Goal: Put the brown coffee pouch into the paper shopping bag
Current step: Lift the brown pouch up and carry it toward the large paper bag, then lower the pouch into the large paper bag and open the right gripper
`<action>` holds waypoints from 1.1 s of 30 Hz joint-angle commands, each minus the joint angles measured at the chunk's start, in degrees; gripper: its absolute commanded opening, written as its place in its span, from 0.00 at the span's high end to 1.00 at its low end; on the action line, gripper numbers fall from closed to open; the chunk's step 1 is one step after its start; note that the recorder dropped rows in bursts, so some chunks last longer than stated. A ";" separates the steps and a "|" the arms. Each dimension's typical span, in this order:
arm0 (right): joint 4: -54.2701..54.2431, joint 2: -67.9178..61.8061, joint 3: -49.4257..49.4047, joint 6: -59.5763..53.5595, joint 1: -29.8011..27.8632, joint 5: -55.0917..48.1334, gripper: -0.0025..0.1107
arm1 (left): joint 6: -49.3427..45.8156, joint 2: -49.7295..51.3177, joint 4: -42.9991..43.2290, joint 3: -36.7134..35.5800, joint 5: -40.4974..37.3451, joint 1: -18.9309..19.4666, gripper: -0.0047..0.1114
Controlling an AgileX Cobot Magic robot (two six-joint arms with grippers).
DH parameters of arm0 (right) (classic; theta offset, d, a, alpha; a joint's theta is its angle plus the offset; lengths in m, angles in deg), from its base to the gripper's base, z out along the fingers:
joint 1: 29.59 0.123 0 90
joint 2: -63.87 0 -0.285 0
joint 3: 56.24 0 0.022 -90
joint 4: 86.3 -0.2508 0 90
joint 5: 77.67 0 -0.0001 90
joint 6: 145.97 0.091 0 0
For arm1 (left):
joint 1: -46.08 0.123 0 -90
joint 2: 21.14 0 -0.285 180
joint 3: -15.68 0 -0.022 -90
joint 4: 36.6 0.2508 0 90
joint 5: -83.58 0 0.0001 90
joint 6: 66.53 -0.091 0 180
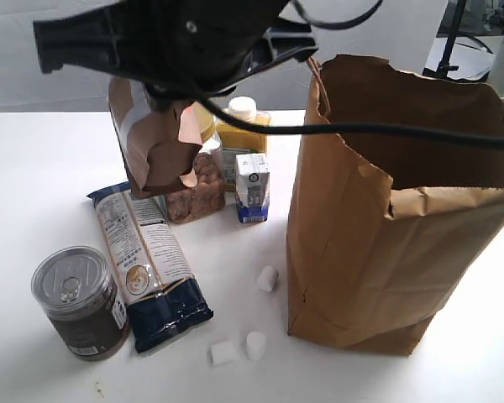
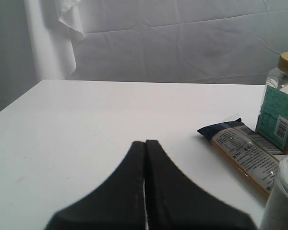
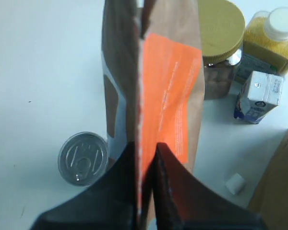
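Right end effector (image 3: 145, 146) is clamped on the folded top of the pouch (image 3: 170, 96), which hangs below it with the orange-red label toward the wrist camera. From the exterior view the pouch sits left of centre, in front of the jar (image 3: 221, 28). It looks lifted off the counter (image 1: 34, 185), though I cannot separate its lower edge cleanly from what stands behind it. The bag (image 1: 361, 252) stands upright on the right, apart from the pouch, its mouth open.

I judge this to be the carry: the grasp is made and the pouch is not yet over the bag. Next I need to raise it above the creased rim, cross over the carton (image 1: 252, 189), and lower it through the mouth before letting go. The rim is uneven and soft, so the pouch's bottom must clear it or it could fold the wall inward.

My left end effector (image 2: 145, 143) has its fingers pressed together on nothing, well above the counter and pointing away from the packet (image 2: 245, 153).

Only the bag's inner wall shows, so I cannot tell what lies at its bottom. The jar holds brownish lumps, the bottle (image 3: 271, 40) holds yellow grains, and the can (image 1: 80, 302) is sealed under its pull-tab lid.
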 commanded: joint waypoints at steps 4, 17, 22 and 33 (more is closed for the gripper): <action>0.70 9.48 0.43 -4.75 2.93 -0.74 0.98 | 0.13 -0.20 0.26 -0.20 0.26 0.19 0.96; 17.20 21.20 0.43 -2.60 7.80 -9.11 0.98 | 0.13 -0.20 0.26 -0.20 0.26 0.19 0.96; 20.12 24.46 0.43 -2.34 7.80 -9.11 0.98 | 0.13 -0.20 0.26 -0.20 0.26 0.19 0.96; 29.90 26.84 0.02 -0.97 7.01 -9.11 0.98 | 0.13 -0.20 0.26 -0.20 0.26 0.19 0.96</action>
